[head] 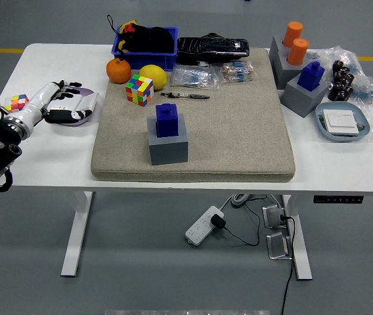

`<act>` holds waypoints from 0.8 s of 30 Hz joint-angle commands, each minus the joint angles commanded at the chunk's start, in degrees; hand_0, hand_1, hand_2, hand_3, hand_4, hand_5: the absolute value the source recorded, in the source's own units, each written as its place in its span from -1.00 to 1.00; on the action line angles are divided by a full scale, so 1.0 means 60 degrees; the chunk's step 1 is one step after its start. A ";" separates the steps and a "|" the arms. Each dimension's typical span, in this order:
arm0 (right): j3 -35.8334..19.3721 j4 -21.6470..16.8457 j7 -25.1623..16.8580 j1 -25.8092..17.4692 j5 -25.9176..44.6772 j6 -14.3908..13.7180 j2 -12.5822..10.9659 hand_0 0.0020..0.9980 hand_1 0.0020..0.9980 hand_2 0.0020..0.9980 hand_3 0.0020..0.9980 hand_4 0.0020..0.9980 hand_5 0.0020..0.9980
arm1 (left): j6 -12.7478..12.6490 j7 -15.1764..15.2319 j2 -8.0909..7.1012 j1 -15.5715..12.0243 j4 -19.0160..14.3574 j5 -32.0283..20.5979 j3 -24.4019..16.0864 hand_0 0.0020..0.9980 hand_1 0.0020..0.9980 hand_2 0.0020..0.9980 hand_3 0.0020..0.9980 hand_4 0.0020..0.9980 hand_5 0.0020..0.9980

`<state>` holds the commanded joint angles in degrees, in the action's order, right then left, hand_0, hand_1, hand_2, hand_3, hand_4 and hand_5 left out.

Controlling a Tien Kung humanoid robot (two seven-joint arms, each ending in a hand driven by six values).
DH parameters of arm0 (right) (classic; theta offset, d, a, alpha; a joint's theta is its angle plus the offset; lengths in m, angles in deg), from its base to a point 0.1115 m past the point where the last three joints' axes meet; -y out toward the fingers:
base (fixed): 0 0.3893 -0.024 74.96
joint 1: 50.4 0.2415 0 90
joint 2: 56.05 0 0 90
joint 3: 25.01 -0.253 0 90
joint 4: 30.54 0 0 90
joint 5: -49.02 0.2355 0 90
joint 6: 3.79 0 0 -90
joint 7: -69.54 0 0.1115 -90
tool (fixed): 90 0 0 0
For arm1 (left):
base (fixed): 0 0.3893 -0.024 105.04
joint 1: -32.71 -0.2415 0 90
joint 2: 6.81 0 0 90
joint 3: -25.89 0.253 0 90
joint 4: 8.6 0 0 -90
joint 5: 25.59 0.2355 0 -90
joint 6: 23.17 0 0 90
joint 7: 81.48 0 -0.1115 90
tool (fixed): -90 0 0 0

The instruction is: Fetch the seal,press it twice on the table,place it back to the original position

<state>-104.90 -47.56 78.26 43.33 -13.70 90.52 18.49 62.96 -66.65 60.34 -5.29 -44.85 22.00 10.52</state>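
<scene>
A blue seal [167, 120] stands upright in a grey block holder [167, 147] at the near middle-left of a beige mat [239, 131]. A second blue seal [312, 74] sits in another grey holder [303, 98] at the mat's right edge. My left hand [68, 105], white with black fingers, hovers above the table left of the mat, well apart from the seal. Its fingers are stretched out, relaxed and holding nothing, over a flat pale dish. My right arm does not show.
Behind the seal lie a Rubik's cube [138, 89], an orange [118, 70], a lemon [153, 76], a pen [185, 96] and a blue basket [144, 47]. Two orange cylinders [296, 42] stand at the far right. A blue tray [341, 123] sits right; a small cube [17, 102] far left.
</scene>
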 joint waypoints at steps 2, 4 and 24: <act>-0.0003 0.0004 0.0003 0.0001 -0.0007 0.0004 -0.0001 0.63 0.43 0.37 0.37 0.46 0.02 | 0.0120 -0.0073 -0.0001 0.0007 -0.0282 0.0018 -0.0062 0.79 0.88 0.92 0.91 1.00 -0.53; -0.0027 0.0008 0.0003 -0.0002 -0.0018 0.0006 0.0006 0.63 0.43 0.37 0.37 0.46 0.01 | 0.0220 -0.0125 0.0025 0.0019 -0.0817 0.0010 -0.0162 0.80 0.92 0.95 0.94 1.00 -0.46; 0.0002 0.0001 -0.0018 0.0025 0.0006 0.0006 0.0057 0.63 0.43 0.37 0.37 0.46 0.01 | -0.0526 0.0508 0.0896 0.0045 -0.1612 -0.0190 -0.0400 0.63 0.56 0.50 0.67 1.00 -1.00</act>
<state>-104.89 -47.55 78.16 43.48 -13.66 90.56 18.83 59.80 -63.60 65.71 -5.01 -54.52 20.85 8.12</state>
